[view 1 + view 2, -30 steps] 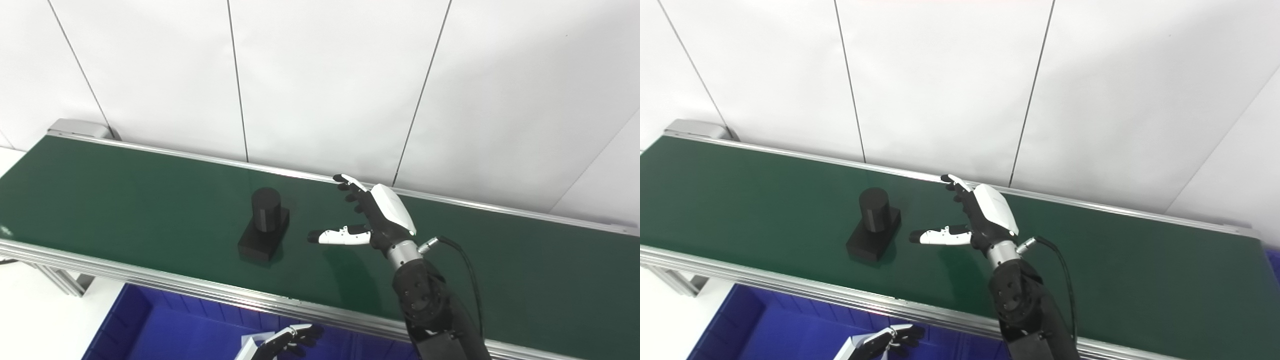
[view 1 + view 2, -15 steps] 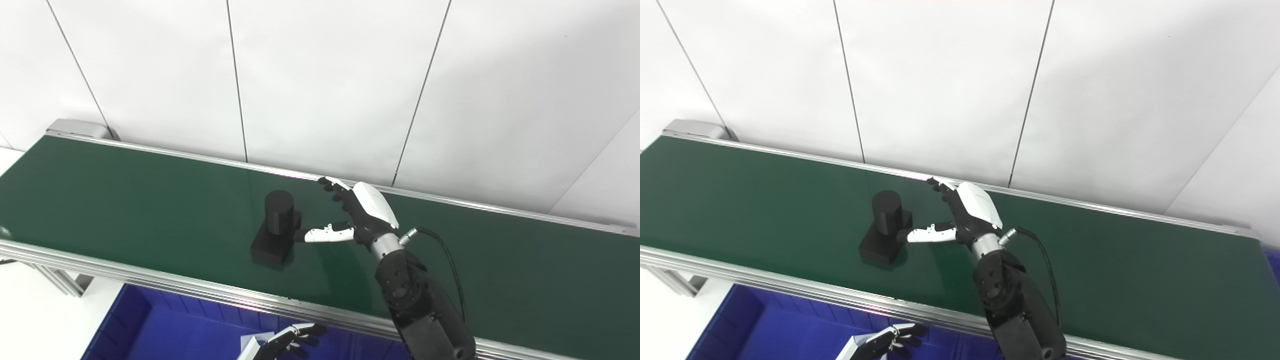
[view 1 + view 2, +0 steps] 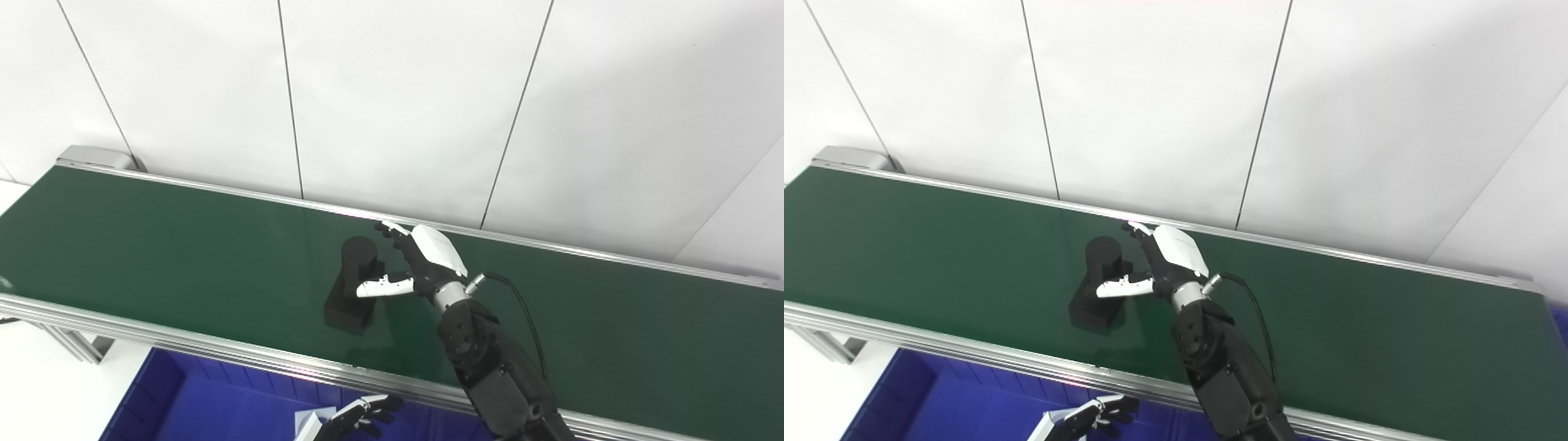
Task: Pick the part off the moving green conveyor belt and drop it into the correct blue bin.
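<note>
Inspector: Your right hand point(image 3: 422, 260) is spread at the part point(image 3: 352, 285), thumb across its near face, fingers point(image 3: 392, 231) behind the cylinder. It grips nothing yet.

Operator: Where's the part?

Inspector: Mid-belt point(image 3: 153, 245), its block base flat on the green, cylinder upright near the base's middle. The base's long axis runs across the belt, toward you.

Operator: Risks?

Inspector: In my judgement, if you close late, the belt carries the part into the thumb and it skews or tips. Pinch the cylinder only and the heavy base may swing.

Operator: Left hand?

Inspector: The left hand point(image 3: 355, 416) waits low over the bin point(image 3: 202, 410), fingers loosely curled, holding nothing.
</note>
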Motion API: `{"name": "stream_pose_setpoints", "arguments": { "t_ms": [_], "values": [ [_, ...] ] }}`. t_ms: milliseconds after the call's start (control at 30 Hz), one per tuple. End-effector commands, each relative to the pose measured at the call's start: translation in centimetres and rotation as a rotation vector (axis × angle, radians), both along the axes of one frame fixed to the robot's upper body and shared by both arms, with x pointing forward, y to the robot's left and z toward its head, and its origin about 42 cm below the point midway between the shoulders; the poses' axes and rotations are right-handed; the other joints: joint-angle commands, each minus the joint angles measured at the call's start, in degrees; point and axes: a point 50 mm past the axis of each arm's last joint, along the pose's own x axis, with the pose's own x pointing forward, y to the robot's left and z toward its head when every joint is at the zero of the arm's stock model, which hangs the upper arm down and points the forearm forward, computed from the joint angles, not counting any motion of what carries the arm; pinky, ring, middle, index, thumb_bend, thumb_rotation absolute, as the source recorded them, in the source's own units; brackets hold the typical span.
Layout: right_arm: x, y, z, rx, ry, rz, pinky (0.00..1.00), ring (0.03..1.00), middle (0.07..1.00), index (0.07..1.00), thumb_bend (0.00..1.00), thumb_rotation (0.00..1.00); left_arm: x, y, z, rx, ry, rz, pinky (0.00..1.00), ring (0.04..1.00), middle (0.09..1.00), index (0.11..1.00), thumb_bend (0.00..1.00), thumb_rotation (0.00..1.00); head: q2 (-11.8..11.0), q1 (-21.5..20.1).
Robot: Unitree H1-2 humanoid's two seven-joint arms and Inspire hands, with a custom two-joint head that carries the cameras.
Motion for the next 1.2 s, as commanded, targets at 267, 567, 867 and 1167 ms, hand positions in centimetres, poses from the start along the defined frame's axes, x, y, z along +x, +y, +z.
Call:
{"name": "stream_pose_setpoints", "arguments": {
  "t_ms": [267,567,867,1167],
  "values": [
    [0.2,3.8,1.6,0.078,-0.087,0.066,0.71,0.787,0.843,0.858,0.85,0.42,0.1,-0.6,0.9,-0.042,-0.056,0.001,0.60,0.712,0.776,0.777,1.00,0.39,0.57,0.53],
    [0.0,3.7,-0.4,0.155,-0.175,0.000,0.52,0.556,0.597,0.521,0.51,0.12,-0.1,-0.6,1.0,-0.050,-0.056,0.011,0.59,0.704,0.772,0.778,1.00,0.40,1.07,0.56],
    [-0.4,2.6,-1.0,0.211,-0.219,-0.069,0.44,0.483,0.455,0.531,0.51,0.00,0.0,-0.3,1.1,-0.056,-0.046,0.008,0.61,0.715,0.781,0.781,1.00,0.38,1.36,-0.01],
    [-1.4,0.6,0.2,0.256,-0.321,-0.116,0.37,0.455,0.447,0.541,0.51,0.00,0.2,0.4,1.4,-0.049,-0.048,-0.002,0.61,0.725,0.795,0.782,1.00,0.39,2.65,-1.65]
  ]
}}
